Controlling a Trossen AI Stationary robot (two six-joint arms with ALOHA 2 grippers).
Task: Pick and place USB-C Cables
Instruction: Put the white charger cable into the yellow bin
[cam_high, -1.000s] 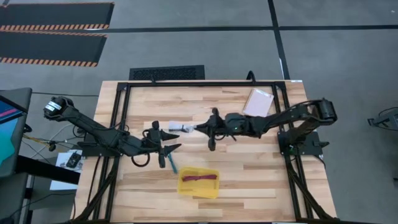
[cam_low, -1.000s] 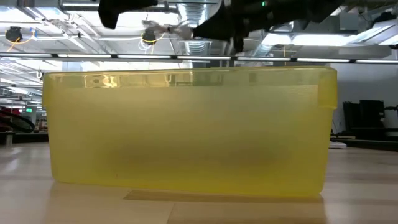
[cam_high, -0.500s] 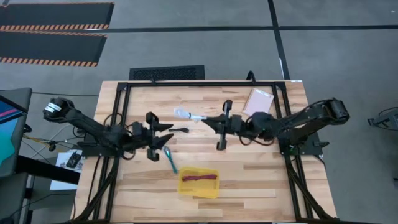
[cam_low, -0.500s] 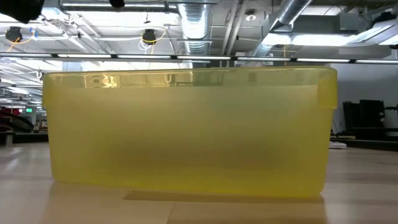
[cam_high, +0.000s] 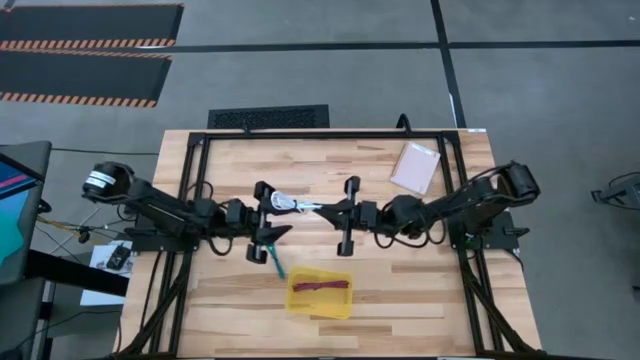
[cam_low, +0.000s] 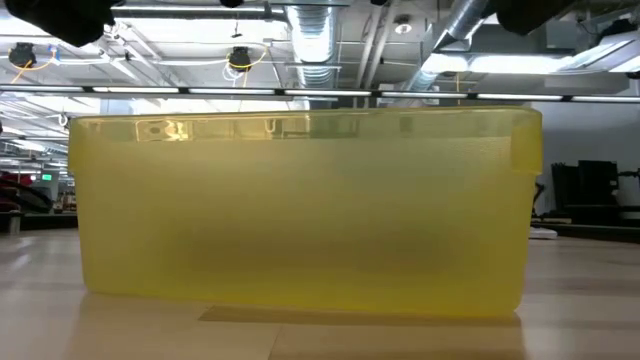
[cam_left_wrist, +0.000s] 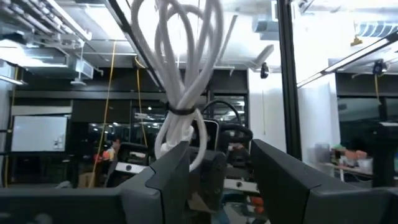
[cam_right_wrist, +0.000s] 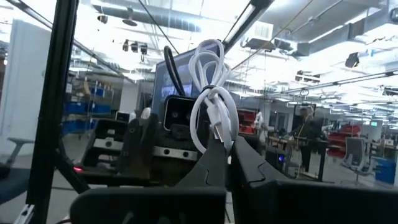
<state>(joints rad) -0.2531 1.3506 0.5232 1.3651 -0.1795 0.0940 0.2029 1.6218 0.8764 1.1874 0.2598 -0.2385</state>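
My right gripper (cam_high: 322, 208) is shut on the white USB-C cable bundle (cam_high: 290, 204), held up over the middle of the table. My left gripper (cam_high: 272, 210) is open and faces it. The bundle's looped end (cam_left_wrist: 183, 68) stands between the left gripper's spread fingers, close to one finger (cam_left_wrist: 174, 171); I cannot tell whether they touch. The teal cable (cam_high: 275, 262) lies on the table below the left gripper. The dark red cable (cam_high: 320, 287) lies in the yellow tray (cam_high: 345, 300). The black cable is not in view. My right gripper pinches the white bundle's lower end (cam_right_wrist: 219, 140), below its dark tie, between its two fingers. The fingers come level from the table's right side. The bundle sticks out beyond the fingertips toward the left gripper, lifted clear of the table.
A pale pink packet (cam_high: 415, 167) lies at the table's far right. The yellow tray's wall (cam_low: 300, 210) fills the low view. A black frame (cam_high: 320, 134) runs around the table.
My right gripper has gone a little toward the table's right edge with the white bundle, then come back toward the left gripper. My left gripper has turned upward, with hardly any shift across the table. The arms have risen.
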